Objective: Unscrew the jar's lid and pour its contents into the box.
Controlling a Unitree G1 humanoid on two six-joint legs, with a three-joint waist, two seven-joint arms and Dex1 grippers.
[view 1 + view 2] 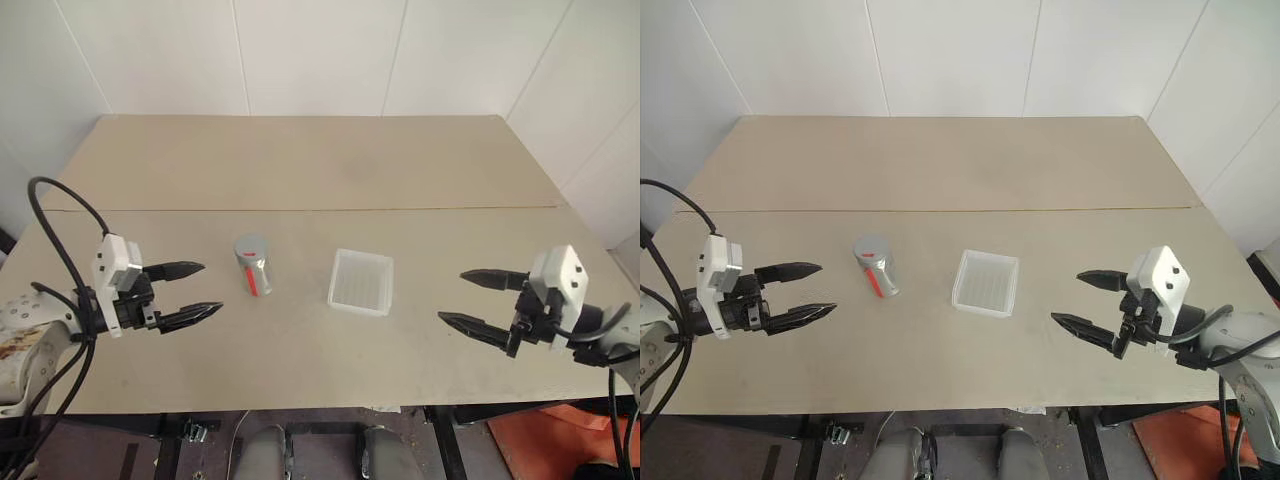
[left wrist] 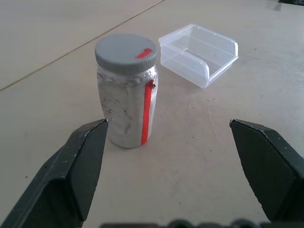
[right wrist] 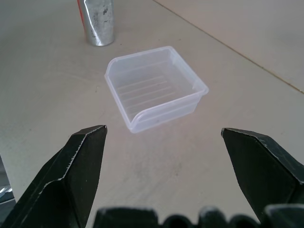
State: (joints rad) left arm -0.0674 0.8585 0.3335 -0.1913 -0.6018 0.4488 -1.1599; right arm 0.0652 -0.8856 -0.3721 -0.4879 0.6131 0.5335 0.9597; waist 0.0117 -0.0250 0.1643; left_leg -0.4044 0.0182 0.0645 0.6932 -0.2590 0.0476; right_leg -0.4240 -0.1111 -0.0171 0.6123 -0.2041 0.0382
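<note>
Both grippers, left [image 1: 200,291] and right [image 1: 463,297], gape empty; upright jar [image 1: 253,265] stands nearer the left, lid [image 2: 126,53] on

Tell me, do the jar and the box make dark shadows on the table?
No. In the left eye view, the jar and the box cast only faint, soft shadows on the table; the light is even. In the left wrist view, the jar looks sharp, and the box's clear walls catch small bright glints.
</note>
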